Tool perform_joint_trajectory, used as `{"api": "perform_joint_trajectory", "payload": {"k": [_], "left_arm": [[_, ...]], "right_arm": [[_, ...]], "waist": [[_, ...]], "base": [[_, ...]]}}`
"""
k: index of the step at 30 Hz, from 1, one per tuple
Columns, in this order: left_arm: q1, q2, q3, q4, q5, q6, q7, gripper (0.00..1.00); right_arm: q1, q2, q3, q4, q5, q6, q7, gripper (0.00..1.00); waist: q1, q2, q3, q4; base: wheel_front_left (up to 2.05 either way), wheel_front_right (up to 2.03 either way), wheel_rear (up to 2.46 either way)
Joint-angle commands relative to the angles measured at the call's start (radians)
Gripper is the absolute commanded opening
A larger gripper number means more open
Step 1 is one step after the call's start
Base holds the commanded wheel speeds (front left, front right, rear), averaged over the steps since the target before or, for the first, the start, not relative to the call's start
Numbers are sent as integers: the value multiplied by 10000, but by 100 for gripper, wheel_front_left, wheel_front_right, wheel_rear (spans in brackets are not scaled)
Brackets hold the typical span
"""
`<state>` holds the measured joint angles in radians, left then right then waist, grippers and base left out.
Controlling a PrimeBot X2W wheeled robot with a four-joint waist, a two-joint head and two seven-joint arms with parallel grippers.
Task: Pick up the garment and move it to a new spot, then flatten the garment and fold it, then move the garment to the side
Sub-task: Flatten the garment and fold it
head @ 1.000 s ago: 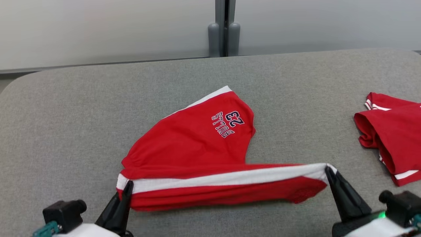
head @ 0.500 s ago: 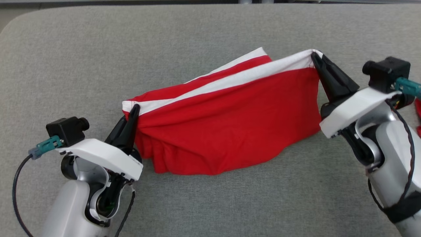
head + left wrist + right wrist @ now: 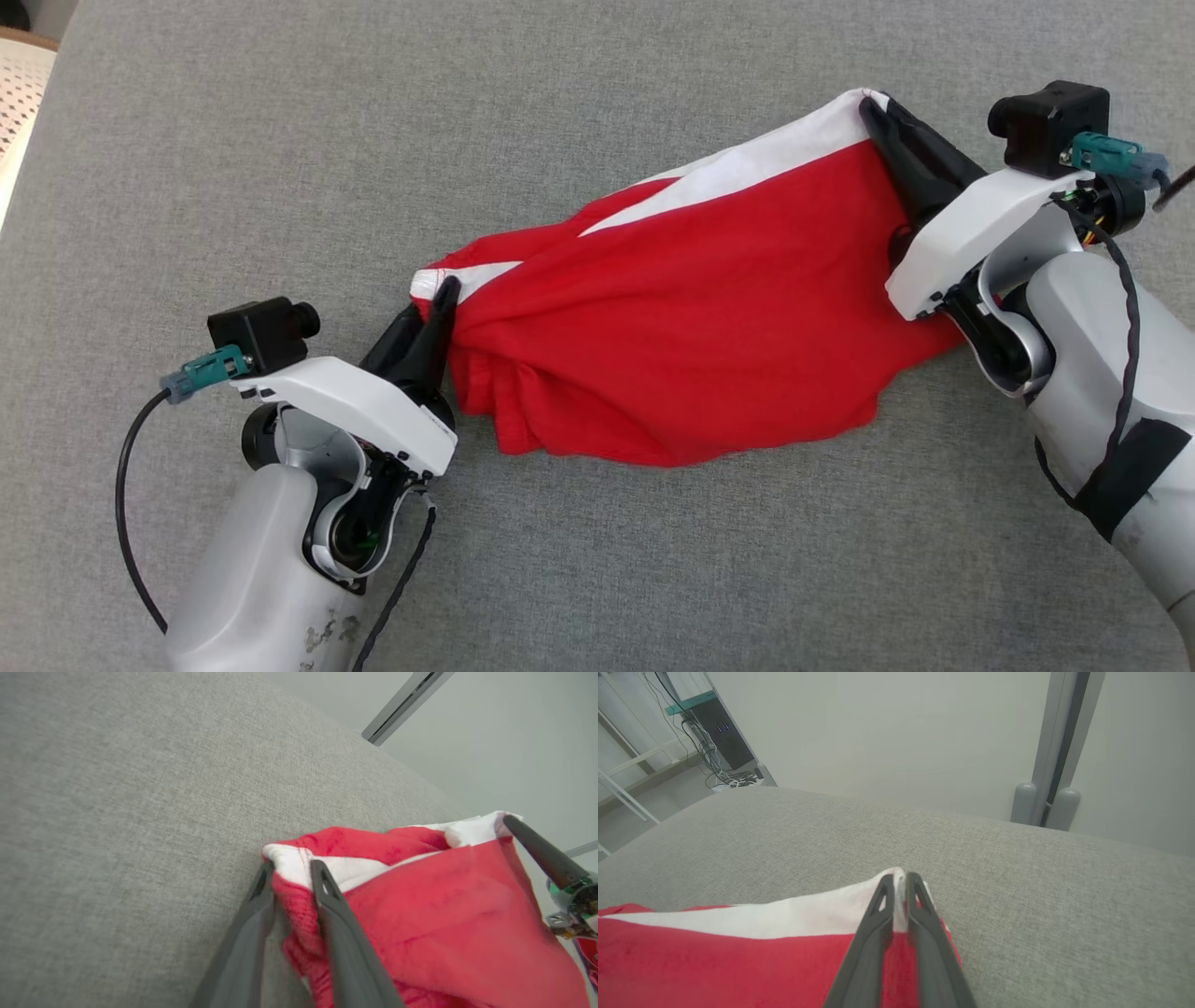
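The garment (image 3: 691, 327) is red with a white band and lies bunched on the grey padded surface (image 3: 597, 560), stretched between my two grippers. My left gripper (image 3: 446, 285) is shut on the band's left corner, and the cloth bunches in folds just right of it. In the left wrist view the garment (image 3: 444, 914) is pinched in my left gripper (image 3: 292, 870). My right gripper (image 3: 868, 103) is shut on the band's far right corner, which is raised. In the right wrist view my right gripper (image 3: 896, 879) clamps the white edge of the garment (image 3: 714, 961).
The grey surface's rounded corner (image 3: 56, 37) is at the upper left, with a pale perforated object (image 3: 19, 84) beyond it. A wall and a grey post (image 3: 1045, 802) stand behind the far edge. An equipment rack with cables (image 3: 710, 732) stands off the surface.
The head camera has tilted down and turned. Both grippers kept their hold and carried the band forward over the garment. The grippers now stand closer together and the cloth is slacker.
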<state>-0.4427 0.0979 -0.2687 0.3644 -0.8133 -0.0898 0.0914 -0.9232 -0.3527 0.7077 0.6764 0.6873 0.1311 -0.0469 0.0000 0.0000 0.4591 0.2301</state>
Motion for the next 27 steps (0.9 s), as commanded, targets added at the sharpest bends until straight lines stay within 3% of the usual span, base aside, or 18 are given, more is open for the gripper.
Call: {"api": "perform_joint_trajectory", "payload": {"k": [1, 5, 10, 18, 23, 27], "left_arm": [[-108, 26, 7, 104, -16, -79, -150, 100], [190, 131, 160, 150, 333, 141, -927, 100], [692, 39, 538, -297, 573, 574, -2250, 100], [1130, 575, 1073, -1768, 2316, 1748, -3488, 100], [1389, 803, 906, -2394, 3447, 2146, -3547, 100], [1656, 993, 695, -2453, 4059, 2313, -3561, 100]], "right_arm": [[-173, -1, 200, 157, 170, -7, -405, 100], [-233, -1, 599, 563, 190, -7, -1567, 100], [128, 90, -106, 731, -526, -6, -2180, 100], [2781, 741, -3839, -2335, -3268, -6, -2171, 100], [4703, 1206, -5226, -3806, -4299, -6, -2168, 100], [5756, 1434, -5660, -4513, -4701, -4, -2094, 100]], "waist": [[0, 0, -12, -45], [0, 0, -196, -231], [0, 0, -544, -570], [0, 0, -1001, -1218], [0, 0, -1271, -1333], [0, 0, -1453, -1415]], "base": [[0, 0, 0], [0, 0, 0], [0, 0, 0], [0, 0, 0], [0, 0, 0], [0, 0, 0]]}}
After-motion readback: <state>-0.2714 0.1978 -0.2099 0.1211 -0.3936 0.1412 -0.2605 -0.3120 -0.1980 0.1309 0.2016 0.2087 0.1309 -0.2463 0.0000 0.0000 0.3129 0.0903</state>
